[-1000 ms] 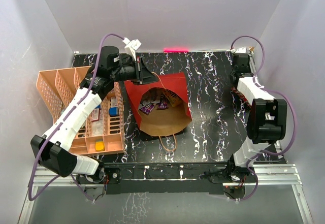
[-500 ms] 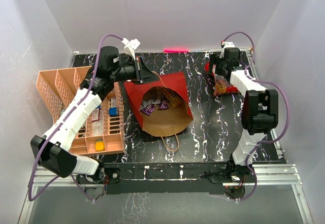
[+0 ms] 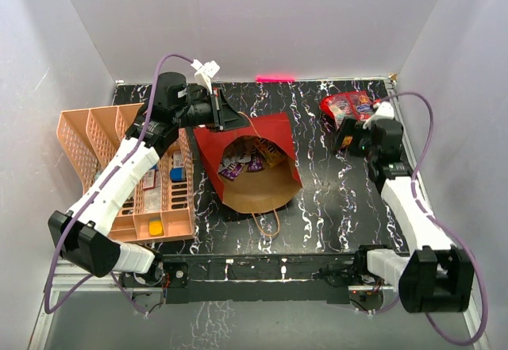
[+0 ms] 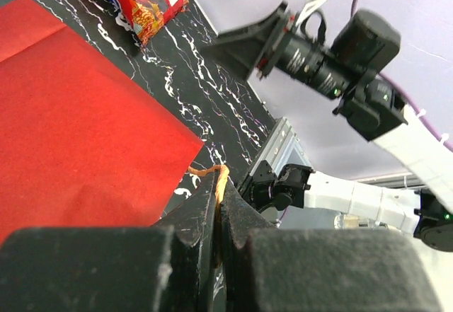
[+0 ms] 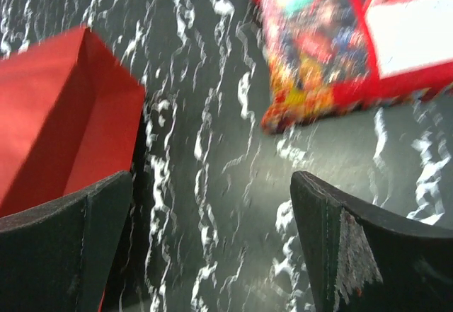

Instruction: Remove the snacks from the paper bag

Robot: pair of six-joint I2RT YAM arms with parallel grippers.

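Snacks (image 3: pixel 252 159) lying inside paper bag (image 3: pixel 262 191), counter (image 3: pixel 325 207) centre; red snack bag (image 3: pixel 347 104) at far-right corner. Light, slippery: pinching wrapper edge looking best. Left fingers (image 4: pixel 187 216) clamping cord handle (image 4: pixel 221 177); right fingers (image 5: pixel 64 248) gaping empty.

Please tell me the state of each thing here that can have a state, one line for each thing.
paper bag: mouth open, contents showing.
left gripper: shut on the bag's cord handle.
right gripper: open, empty.
red snack bag: out, lying on the table.
snacks in the bag: not yet taken out.
peach tray: holds small blocks.
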